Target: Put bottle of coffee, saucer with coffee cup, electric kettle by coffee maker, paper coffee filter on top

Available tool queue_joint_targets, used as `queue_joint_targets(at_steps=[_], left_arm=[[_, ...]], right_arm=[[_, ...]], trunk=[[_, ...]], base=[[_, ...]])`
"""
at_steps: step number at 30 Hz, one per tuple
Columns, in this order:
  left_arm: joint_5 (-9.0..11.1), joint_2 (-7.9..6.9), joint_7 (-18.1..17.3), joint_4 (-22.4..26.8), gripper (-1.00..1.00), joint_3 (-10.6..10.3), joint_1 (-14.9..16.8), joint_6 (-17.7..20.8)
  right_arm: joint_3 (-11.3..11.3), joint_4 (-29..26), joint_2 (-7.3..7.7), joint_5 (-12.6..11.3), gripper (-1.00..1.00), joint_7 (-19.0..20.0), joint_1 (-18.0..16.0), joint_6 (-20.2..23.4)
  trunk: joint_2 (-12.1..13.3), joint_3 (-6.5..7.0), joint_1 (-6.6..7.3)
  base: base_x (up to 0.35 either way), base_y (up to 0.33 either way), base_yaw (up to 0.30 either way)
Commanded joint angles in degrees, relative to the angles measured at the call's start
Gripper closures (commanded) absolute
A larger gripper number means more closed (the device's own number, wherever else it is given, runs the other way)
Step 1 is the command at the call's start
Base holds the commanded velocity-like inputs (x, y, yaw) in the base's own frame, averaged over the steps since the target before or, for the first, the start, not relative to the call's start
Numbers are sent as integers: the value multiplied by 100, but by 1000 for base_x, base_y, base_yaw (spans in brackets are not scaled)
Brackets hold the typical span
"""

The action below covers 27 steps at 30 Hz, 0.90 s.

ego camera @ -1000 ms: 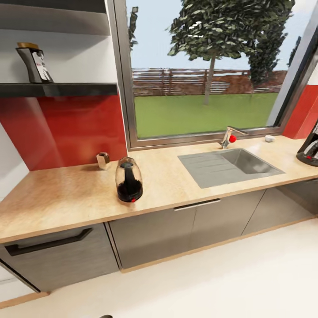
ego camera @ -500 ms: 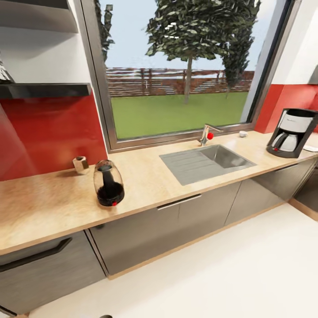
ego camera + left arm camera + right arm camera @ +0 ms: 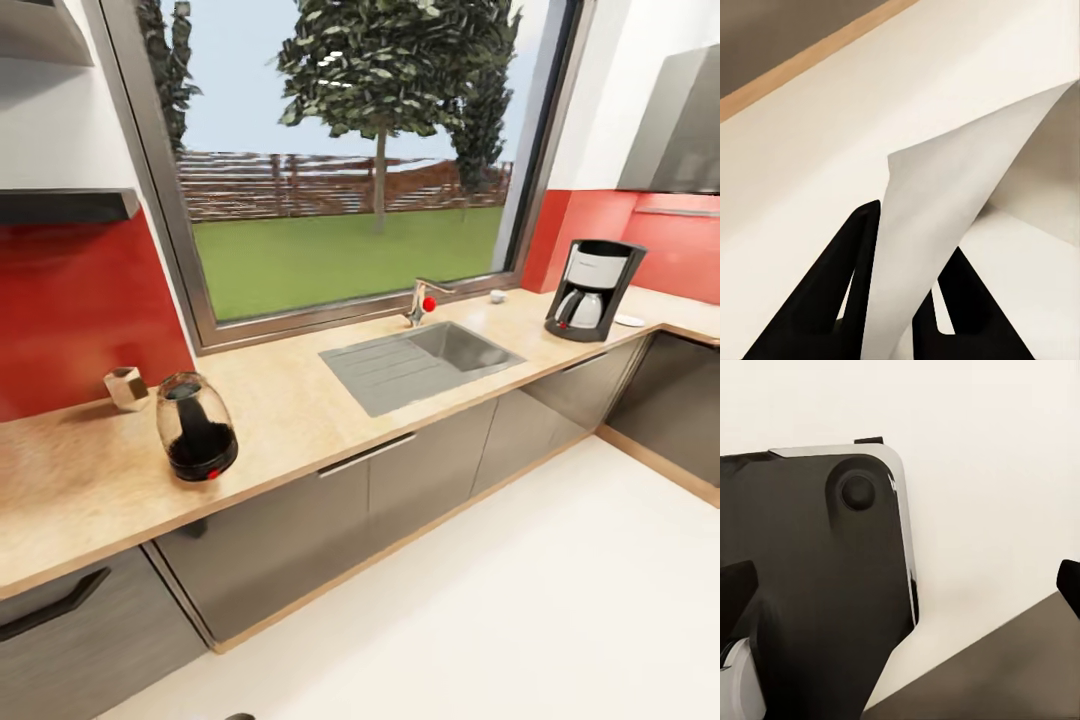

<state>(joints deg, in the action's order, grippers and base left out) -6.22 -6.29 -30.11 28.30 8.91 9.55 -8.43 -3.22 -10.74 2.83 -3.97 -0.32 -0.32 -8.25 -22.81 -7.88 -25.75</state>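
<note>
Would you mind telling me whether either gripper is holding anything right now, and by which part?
The left gripper pinches the paper coffee filter by its lower edge, between its two fingers. The right gripper's fingertips stand wide apart, with nothing between them.

Bright, even daylight from the window [image 3: 340,180] at 12 o'clock; soft rendered textures, straight lines bowing toward the edges. The kettle [image 3: 195,427] casts a faint shadow on the table [image 3: 290,410]; wrist views show soft shadows, slightly blurred
</note>
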Motion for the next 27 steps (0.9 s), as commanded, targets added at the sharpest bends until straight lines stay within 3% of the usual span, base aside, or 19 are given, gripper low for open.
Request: queue_joint_targets(at_steps=[1, 27], left_arm=[[-81, 5, -21, 0, 100, 41, 4, -45], [-100, 13, -13, -155, 100, 56, 11, -52]], right_arm=[[-12, 1, -1, -42, -100, 6, -3, -19], [-12, 1, -1, -42, -100, 7, -3, -19]], trunk=[[-11, -11, -3], [-11, -11, -3]], base=[[0, 0, -280], [0, 0, -280]])
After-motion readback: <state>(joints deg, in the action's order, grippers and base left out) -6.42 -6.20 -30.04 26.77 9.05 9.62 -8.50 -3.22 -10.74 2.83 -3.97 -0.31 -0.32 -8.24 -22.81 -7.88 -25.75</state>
